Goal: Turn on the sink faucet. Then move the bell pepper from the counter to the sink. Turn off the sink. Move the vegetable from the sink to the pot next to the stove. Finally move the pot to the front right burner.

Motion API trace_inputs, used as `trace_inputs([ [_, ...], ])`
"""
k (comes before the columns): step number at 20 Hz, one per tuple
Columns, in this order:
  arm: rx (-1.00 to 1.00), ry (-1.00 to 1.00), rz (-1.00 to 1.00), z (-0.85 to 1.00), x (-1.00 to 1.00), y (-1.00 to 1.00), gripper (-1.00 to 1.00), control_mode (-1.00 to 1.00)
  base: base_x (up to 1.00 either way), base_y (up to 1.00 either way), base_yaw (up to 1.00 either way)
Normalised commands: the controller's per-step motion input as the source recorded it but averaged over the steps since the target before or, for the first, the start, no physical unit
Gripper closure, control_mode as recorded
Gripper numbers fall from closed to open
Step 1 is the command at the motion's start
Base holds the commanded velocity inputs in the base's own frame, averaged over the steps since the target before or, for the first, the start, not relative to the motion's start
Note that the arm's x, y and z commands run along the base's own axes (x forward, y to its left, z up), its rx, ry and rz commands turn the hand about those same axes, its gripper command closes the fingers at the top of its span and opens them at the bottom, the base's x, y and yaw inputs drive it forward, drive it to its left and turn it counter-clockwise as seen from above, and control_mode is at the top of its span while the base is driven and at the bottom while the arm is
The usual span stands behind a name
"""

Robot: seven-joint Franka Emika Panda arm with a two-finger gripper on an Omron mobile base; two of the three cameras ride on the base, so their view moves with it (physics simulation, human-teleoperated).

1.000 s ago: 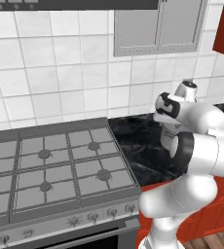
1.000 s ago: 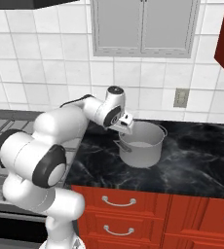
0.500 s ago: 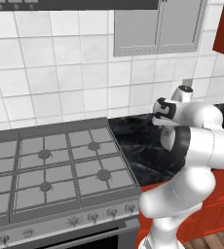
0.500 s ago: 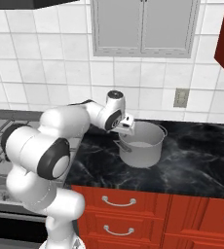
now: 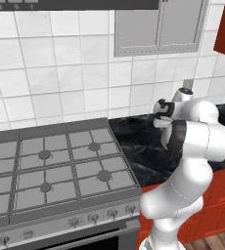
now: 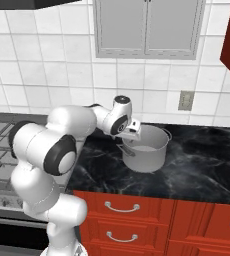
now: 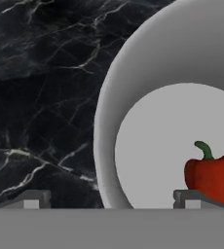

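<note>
Tool (image 7: 109, 198): fingers spread apart, empty, over pot rim | bell pepper (image 7: 213, 176): lower right of hand view, on pot (image 6: 148, 149) floor | pot: on black table (image 6: 207, 162), right of stove (image 5: 56, 168)

Even, shadowless, sharp rendered light

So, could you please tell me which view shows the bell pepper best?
The hand view: the pepper sits red on the pot's floor, partly cut by the frame edge. The right base view shows the pot from outside, its wall hiding the pepper; in the left base view the arm blocks it.
</note>
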Motion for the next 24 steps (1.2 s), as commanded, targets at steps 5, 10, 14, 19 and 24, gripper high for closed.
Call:
trace_inputs([
  [5, 0.0, 0.03, 0.0, -0.23, 0.08, 0.0, -1.0, -1.0, 0.0, 0.0, 0.0],
  [10, 0.0, 0.0, 0.0, -0.19, 0.05, 0.0, -1.0, -1.0, 0.0, 0.0, 0.0],
  [14, 0.0, 0.0, 0.0, -0.11, 0.0, 0.0, 1.0, -1.0, 0.0, 0.0, 0.0],
  [19, 0.0, 0.0, 0.0, -0.01, -0.03, 0.0, 1.0, -1.0, 0.0, 0.0, 0.0],
  [24, 0.0, -0.04, 0.0, 0.01, -0.24, 0.07, 1.0, -1.0, 0.0, 0.0, 0.0],
])
